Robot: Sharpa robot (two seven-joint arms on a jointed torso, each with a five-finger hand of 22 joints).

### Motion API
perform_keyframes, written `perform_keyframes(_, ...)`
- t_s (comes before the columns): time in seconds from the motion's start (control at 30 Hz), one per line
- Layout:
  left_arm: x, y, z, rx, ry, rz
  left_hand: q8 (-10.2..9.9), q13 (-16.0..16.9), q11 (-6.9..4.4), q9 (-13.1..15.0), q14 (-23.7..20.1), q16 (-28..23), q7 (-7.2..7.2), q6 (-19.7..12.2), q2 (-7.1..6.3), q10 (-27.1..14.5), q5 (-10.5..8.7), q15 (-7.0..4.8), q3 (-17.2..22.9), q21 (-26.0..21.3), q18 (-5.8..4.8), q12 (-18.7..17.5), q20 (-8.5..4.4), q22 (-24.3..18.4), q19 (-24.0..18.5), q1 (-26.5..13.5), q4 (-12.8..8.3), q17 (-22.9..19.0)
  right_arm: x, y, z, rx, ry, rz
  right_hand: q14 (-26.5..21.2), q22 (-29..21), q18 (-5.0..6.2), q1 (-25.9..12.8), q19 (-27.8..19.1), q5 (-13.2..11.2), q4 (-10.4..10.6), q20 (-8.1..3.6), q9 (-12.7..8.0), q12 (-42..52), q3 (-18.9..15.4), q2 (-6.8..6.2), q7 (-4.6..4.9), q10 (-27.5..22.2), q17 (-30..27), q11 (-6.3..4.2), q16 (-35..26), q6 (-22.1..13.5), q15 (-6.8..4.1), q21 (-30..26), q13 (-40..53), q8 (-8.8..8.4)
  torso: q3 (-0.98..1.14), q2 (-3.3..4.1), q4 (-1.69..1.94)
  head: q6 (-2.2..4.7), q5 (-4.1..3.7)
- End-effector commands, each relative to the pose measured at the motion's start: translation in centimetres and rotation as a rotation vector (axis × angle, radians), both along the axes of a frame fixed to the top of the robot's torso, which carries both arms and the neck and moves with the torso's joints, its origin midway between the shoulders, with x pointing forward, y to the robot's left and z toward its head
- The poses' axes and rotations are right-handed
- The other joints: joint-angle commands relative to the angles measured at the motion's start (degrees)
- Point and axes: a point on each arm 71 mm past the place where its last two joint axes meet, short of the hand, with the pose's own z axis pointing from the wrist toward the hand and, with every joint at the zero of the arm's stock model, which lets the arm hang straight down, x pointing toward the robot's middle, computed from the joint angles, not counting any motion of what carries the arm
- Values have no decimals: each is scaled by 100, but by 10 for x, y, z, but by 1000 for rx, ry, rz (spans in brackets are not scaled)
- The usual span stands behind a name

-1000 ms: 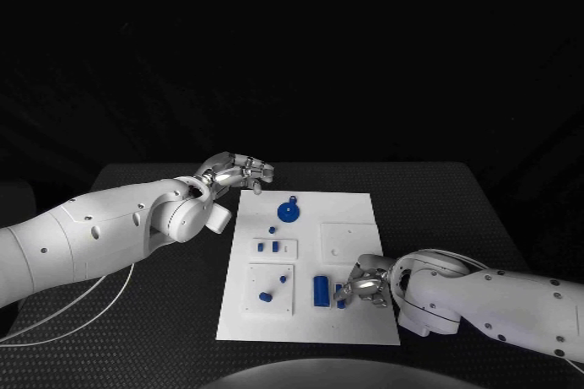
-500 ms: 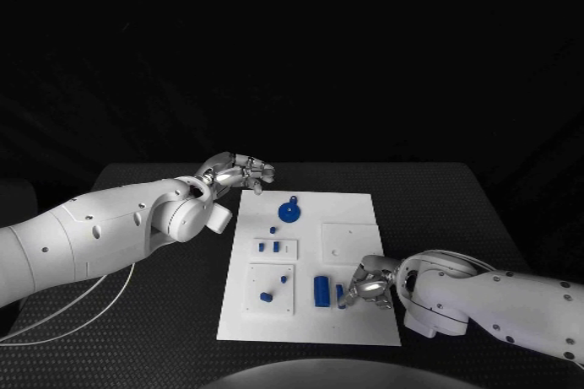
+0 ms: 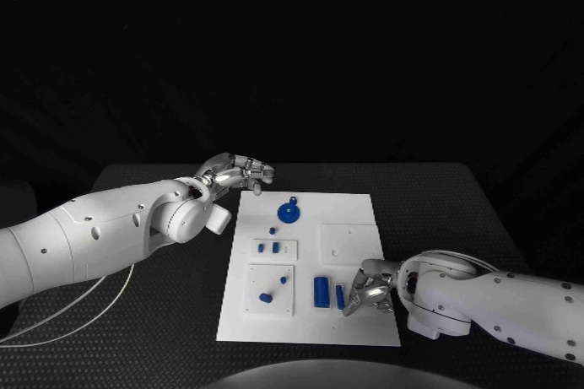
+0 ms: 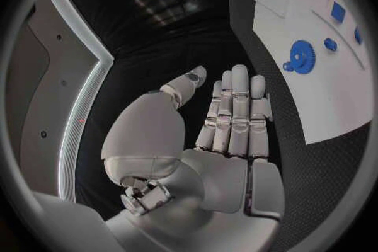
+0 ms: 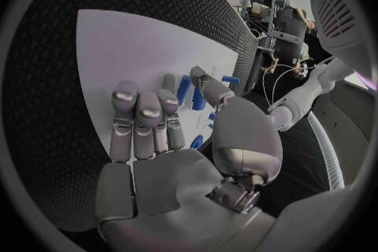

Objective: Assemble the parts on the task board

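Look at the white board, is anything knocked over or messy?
Nothing stands out. The blue parts sit tidily on the white board, and the round blue gear lies flat near its far end. Nothing looks spilled or broken.

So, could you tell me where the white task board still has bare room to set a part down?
The white task board's far right corner, beyond the round blue gear, is bare. Crowded: near the right hand by the upright blue block.
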Motion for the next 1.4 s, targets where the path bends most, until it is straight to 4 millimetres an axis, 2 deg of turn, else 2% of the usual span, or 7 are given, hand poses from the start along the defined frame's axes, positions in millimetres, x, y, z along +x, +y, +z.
perform_keyframes(0.03,-1,-2,1,-13,1,-14,37,-8,-7,-6,40,-39,12,-45,-8,-50,29,-17,-5,-37,109,40,-10,10,49,-41,28,9,0,1,-1,-11,-10,24,-4,12,118,21,-33,-29,16,11,8,-8,-48,41,0,-26,10,-19,-22,-14,-44,-26,2,26,-3,2,4,-7,-3)
perform_keyframes(0.4,-1,-2,1,-13,1,-14,38,-9,-7,-6,40,-41,12,-45,-9,-51,29,-17,-5,-39,109,43,-9,13,49,-42,31,12,4,4,-2,-40,-60,12,2,0,118,-140,-17,-31,246,20,11,-7,-67,181,-22,-4,17,-41,-18,35,-60,-34,-7,50,-6,1,9,-21,3)
perform_keyframes(0.6,-1,-2,1,-12,1,-13,38,-10,-7,-6,40,-41,12,-46,-8,-51,30,-17,-5,-40,109,44,-9,15,49,-42,32,13,6,4,-2,-70,-96,27,1,7,118,-124,-20,-31,226,10,14,4,-40,435,-37,13,22,-55,-12,61,-70,-28,-1,63,-6,-1,7,-25,8)
perform_keyframes(0.73,-1,-2,1,-12,0,-13,39,-11,-7,-6,40,-42,12,-46,-7,-51,30,-17,-5,-41,109,45,-10,16,50,-42,33,14,7,5,-2,-80,-110,36,0,13,118,-83,-28,-31,154,8,12,11,4,520,-42,23,26,-60,-9,75,-73,-25,3,68,-7,-1,4,-22,8)
perform_keyframes(1.07,-1,-2,1,-12,2,-14,39,-12,-7,-6,40,-43,12,-46,-1,-51,32,-18,-1,-43,110,47,-10,18,51,-38,35,17,7,9,-2,-96,-118,53,1,22,118,-47,-31,-32,41,14,7,41,81,614,-48,54,29,-66,-4,102,-74,-17,25,76,-1,1,0,-25,11)
perform_keyframes(1.33,-1,-3,1,-13,3,-17,40,-13,-7,-6,41,-43,12,-46,0,-52,32,-18,-1,-44,110,48,-10,20,51,-37,35,18,6,10,-6,-131,-113,59,2,25,118,-52,-28,-32,1,18,6,52,87,599,-50,66,31,-68,0,111,-75,-11,32,79,-3,1,2,-27,12)
perform_keyframes(1.4,-1,-4,1,-14,3,-18,40,-13,-7,-6,41,-44,12,-46,0,-52,32,-18,-1,-44,110,49,-10,20,51,-37,35,18,5,10,-7,-133,-109,60,4,27,116,-110,-22,-32,-2,26,6,58,49,536,-50,72,33,-67,4,117,-74,-5,36,82,-5,0,3,-31,9)
